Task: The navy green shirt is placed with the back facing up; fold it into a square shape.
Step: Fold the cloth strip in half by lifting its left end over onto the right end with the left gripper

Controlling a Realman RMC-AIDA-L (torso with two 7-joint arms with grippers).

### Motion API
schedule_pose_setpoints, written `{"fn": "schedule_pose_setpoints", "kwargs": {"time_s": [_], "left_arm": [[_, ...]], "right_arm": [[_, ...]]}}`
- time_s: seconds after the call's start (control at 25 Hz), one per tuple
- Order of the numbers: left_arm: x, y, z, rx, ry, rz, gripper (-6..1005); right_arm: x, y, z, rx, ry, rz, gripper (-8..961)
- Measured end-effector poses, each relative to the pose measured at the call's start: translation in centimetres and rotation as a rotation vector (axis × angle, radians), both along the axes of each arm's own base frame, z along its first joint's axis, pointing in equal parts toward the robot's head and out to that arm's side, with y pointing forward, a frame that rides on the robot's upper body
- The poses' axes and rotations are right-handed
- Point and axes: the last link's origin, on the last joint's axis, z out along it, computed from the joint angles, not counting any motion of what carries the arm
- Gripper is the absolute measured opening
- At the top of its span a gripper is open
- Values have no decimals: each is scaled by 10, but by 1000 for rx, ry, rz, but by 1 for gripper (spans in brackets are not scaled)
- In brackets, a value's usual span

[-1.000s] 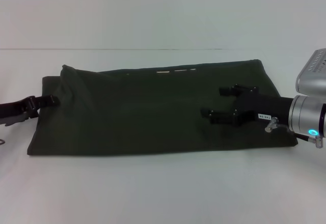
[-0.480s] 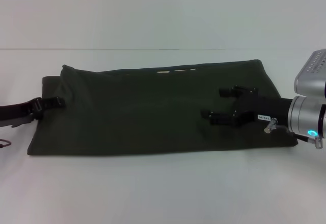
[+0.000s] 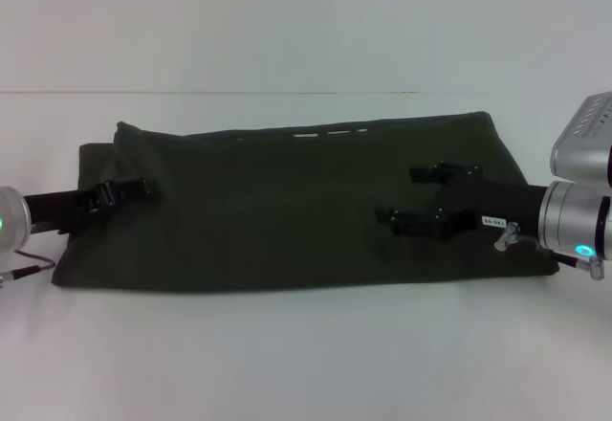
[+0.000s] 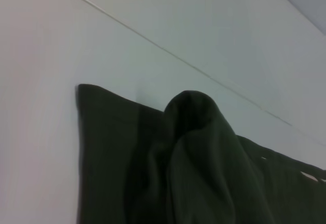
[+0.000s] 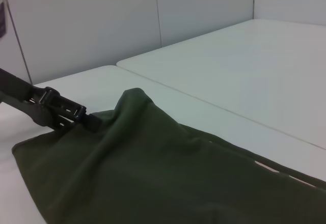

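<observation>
Two grippers over a folded shirt on a white table.

The left gripper (image 3: 134, 191) reaches in low over the left end of the navy green shirt (image 3: 287, 210); I cannot tell whether its fingers pinch cloth. The shirt lies as a long dark band across the middle of the white table (image 3: 306, 354), with a raised hump at its far left corner. Over its right end the right gripper (image 3: 413, 193) hovers with fingers spread wide, holding nothing.
</observation>
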Motion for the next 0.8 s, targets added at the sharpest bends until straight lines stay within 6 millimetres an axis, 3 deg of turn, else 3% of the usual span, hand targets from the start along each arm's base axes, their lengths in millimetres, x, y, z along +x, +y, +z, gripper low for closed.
{"fn": "schedule_pose_setpoints", "kwargs": {"time_s": [0.48,0.8], "left_arm": [[1,3,1,27,12,-4,810],[-1,2,2,33,39,-18,472]], "right_arm": [[1,-1,-1,-3,2,-5,924],[0,0,-1,-3,4,-5,924]]}}
